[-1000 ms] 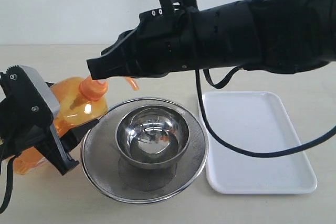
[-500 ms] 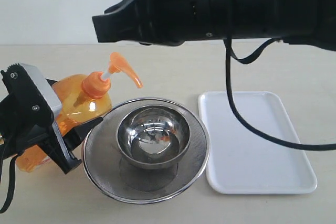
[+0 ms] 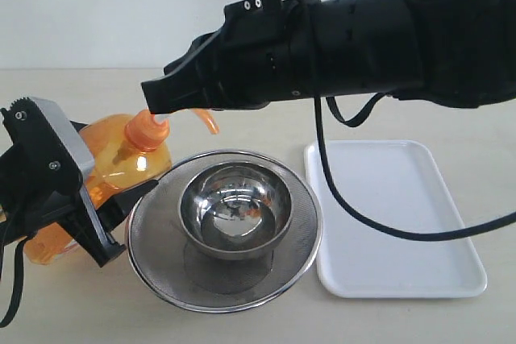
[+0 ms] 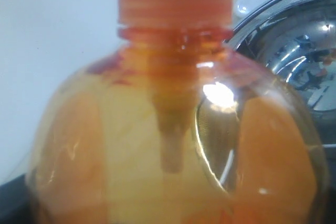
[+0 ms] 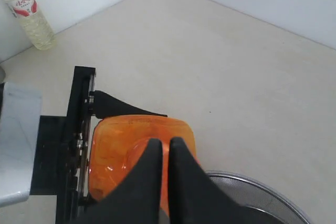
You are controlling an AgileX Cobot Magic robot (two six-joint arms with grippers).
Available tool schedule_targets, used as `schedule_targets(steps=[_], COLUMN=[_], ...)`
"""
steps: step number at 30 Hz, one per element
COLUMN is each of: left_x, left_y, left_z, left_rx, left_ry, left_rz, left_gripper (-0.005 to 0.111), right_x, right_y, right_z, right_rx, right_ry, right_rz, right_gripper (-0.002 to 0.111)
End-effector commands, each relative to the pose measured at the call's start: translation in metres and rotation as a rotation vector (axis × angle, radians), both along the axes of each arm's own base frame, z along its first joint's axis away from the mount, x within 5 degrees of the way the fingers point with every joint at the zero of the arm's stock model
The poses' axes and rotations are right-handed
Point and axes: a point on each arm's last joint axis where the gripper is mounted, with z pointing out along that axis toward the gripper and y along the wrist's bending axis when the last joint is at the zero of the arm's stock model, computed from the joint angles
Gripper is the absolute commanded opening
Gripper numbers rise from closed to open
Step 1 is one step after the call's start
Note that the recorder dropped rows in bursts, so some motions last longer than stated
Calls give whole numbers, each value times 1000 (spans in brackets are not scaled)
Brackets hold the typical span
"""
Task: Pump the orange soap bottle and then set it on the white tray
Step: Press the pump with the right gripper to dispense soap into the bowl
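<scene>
Because the tall translucent orange soap bottle point(image 3: 121, 168) leans toward the middle of the bench instead of standing upright, a downward push may not run along the pump's stem. The left gripper point(image 3: 85, 199) grasps the bottle around its body at the left of the bench, well apart from the flat white rectangular tray point(image 3: 395, 215) on the right. The right gripper point(image 3: 157, 98) has its fingers clenched together on nothing, the tip sitting over the orange pump head point(image 3: 147, 128).

That narrow closed tip could slide off the small pump head, or the push could twist the bottle in the left fingers' hold. The curved spout point(image 3: 208, 121) points toward the round steel mesh strainer point(image 3: 310, 231) and the shiny steel bowl point(image 3: 278, 199) sitting in it, so any soap may land there. My judgement is that the later carry to the tray has to clear both, and a low path could knock them. The right arm's black cable point(image 3: 339, 207) hangs across the tray's middle and could snag.

Whether the tip touches the pump top, and how far the pump is down, is hidden under the black arm. The left wrist view is filled by the blurred bottle neck point(image 4: 173, 30) — its own dark fingers show only at the lower left and right edges. The bottle's base and label are covered, and no soap stream can be made out.
</scene>
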Motion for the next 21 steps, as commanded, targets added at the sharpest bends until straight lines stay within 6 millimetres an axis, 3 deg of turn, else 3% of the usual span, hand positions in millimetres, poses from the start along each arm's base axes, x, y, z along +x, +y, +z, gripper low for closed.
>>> schedule_targets(steps=[1,9,16,21], left_x=[3,3,4,4], left_y=[-3,-3,-3,-3], left_z=[10,10,11,11], left_rx=[-36,-39,-41,-53], left_ry=[-73,-78,-82,-73], left_rz=[-10,-10,-11,-6], left_gripper=[5,5,5,5], right_x=[2,8,-5,-2], right_y=[-1,17,31,30], right_z=[-5,-47,-54,-54], right_rx=[-21,-83,-112,-121], right_ry=[5,138,123,103], right_rz=[-17,61,90,49], right_gripper=[0,0,0,0])
